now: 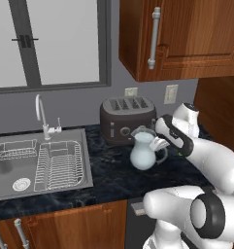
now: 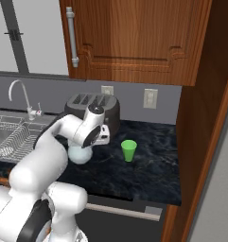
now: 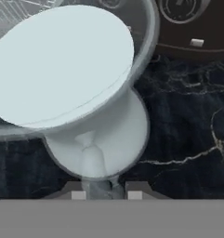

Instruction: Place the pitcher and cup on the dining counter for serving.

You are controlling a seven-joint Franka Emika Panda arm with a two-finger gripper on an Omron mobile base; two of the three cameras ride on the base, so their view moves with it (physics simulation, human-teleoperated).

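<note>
The pale translucent pitcher (image 1: 143,155) stands upright on the black worktop just in front of the toaster. In the hand view its wide rim (image 3: 62,65) looms large, and its loop handle runs down between my two fingertips. My gripper (image 3: 104,193) is shut on that handle, reaching in from the pitcher's right side (image 1: 159,144). The arm covers most of the pitcher in the right base view, where its round belly (image 2: 80,154) still shows. The small green cup (image 2: 129,150) stands alone on the worktop, to the right of the gripper. The dining counter is out of view.
A dark toaster (image 1: 125,119) stands right behind the pitcher against the wall. The sink (image 1: 7,187) with a wire rack and tap lies to the left. Wooden wall cabinets (image 2: 134,42) hang overhead, and a tall wooden panel (image 2: 200,118) closes the right.
</note>
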